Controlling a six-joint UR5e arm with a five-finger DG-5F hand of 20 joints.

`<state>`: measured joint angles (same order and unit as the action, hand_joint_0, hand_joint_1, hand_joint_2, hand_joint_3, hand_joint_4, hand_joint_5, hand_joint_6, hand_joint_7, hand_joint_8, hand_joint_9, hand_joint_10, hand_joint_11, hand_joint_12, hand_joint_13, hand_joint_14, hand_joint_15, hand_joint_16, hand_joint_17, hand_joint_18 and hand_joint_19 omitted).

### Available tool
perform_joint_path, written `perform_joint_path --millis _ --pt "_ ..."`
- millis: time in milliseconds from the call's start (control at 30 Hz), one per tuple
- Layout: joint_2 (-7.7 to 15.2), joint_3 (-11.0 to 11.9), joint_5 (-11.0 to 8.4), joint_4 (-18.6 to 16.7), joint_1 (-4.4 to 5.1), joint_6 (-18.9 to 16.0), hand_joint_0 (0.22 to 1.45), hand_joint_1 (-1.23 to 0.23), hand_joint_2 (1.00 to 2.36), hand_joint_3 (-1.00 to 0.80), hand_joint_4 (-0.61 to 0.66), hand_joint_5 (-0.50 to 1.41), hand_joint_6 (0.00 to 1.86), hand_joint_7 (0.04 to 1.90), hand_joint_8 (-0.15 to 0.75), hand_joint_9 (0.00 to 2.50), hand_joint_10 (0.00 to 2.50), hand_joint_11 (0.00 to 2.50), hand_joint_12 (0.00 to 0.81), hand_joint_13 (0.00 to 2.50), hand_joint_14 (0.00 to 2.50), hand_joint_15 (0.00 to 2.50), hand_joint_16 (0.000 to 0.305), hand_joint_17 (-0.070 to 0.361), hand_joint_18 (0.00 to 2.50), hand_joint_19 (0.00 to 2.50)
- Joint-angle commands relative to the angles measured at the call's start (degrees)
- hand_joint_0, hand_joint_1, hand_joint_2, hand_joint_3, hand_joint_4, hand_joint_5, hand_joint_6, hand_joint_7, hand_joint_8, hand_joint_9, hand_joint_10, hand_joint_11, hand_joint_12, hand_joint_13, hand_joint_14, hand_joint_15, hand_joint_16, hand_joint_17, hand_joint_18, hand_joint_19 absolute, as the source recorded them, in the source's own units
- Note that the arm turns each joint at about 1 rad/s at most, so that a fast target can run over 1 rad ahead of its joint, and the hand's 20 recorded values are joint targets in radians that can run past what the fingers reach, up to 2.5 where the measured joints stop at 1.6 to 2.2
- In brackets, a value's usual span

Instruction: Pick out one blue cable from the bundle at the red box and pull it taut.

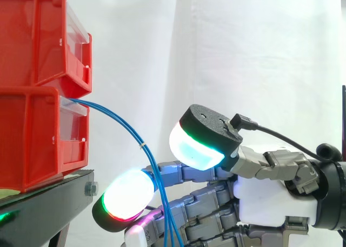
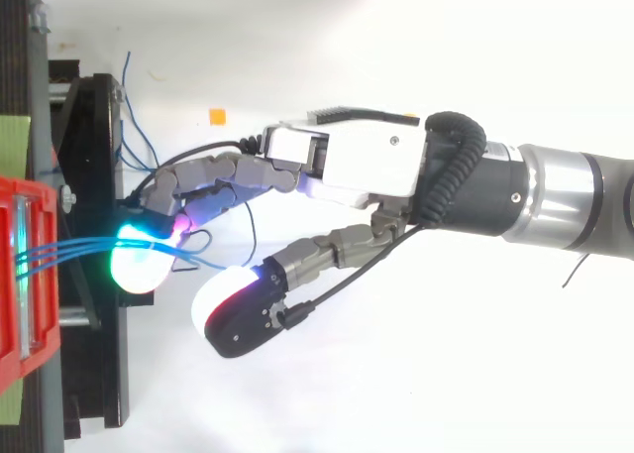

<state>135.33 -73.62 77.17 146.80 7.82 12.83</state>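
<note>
The robot hand [image 2: 357,166] has a boxy white plastic palm dotted with small screw heads. Its fingers [image 2: 228,170] are chains of grey metal segments. Two of the fingertips [image 1: 195,147] are thick rounded pads that glow white, cyan, green, red and magenta, each backed by a matte black cap. At 3 o'clock from the palm in the top view, the wrist [image 2: 555,197] is a black collar, then a brushed silver cylinder.

No text, number or label legible, none on the red bins [image 1: 32,95], none on the robot hand [image 2: 347,166]
</note>
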Motion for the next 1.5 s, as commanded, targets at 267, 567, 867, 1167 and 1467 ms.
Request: perform_joint_path --millis 267,567,867,1167,1467 --pt "0.02 0.06 0.62 -0.02 -0.08 -1.85 0.56 -0.56 1.01 -0.43 0.09 -0.14 0.5 1.13 0.187 0.59 0.02 0.43 0.284 0.37 0.01 0.18 0.049 0.111 0.39 0.45" --pt "0.02 0.06 1.41 0.07 -0.61 -2.2 0.56 -0.56 1.01 -0.43 0.09 -0.14 0.5 1.15 0.184 0.59 0.02 0.44 0.285 0.38 0.01 0.19 0.049 0.11 0.39 0.45" --pt "0.02 1.02 2.73 0.51 -1.14 -1.85 0.56 -0.56 1.01 -0.44 0.08 -0.13 0.5 1.17 0.189 0.6 0.02 0.44 0.286 0.39 0.01 0.19 0.049 0.111 0.4 0.46" --pt "0.02 1.64 3.6 0.51 -1.66 -1.85 0.57 -0.56 1.01 -0.42 0.05 -0.12 0.5 1.28 0.192 0.61 0.02 0.46 0.285 0.39 0.01 0.19 0.049 0.11 0.4 0.46" --pt "-0.07 2.08 3.96 0.77 -2.02 -1.76 0.57 -0.49 1.0 -0.45 0.06 -0.12 0.52 1.27 0.189 0.62 0.02 0.47 0.284 0.4 0.01 0.2 0.049 0.11 0.41 0.48"
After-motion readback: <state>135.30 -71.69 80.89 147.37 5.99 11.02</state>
